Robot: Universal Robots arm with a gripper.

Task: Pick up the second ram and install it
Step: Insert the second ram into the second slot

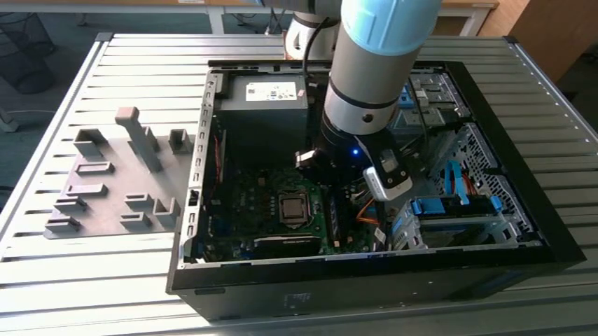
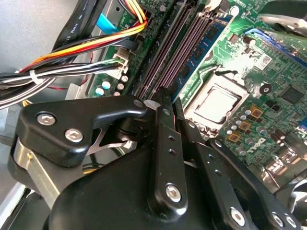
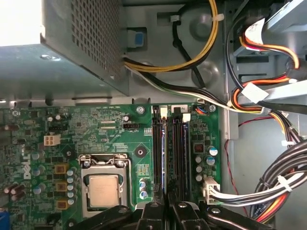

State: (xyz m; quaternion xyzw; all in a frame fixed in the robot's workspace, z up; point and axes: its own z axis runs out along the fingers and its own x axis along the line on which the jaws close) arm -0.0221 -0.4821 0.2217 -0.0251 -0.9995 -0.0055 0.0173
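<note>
Your gripper (image 3: 168,211) is closed narrow, fingertips pressing the second ram (image 3: 168,158) edge-on into its motherboard (image 3: 96,139) slot inside the open computer case (image 1: 486,259), beside the processor socket (image 3: 103,184).

A slatted metal table (image 1: 112,280) of pale grey occupies most of the exterior view, its ribs running across from the exterior view's left to right. Beyond its far edge lies a dark grey-blue floor (image 1: 56,98). A black wire-mesh waste basket (image 1: 24,52) stands on that floor at the exterior view's left. Light wooden furniture (image 1: 467,14) with white legs runs along the far side, and a brown wooden panel (image 1: 551,35) stands at the exterior view's far right. Lighting is even, casting soft shadows.
</note>
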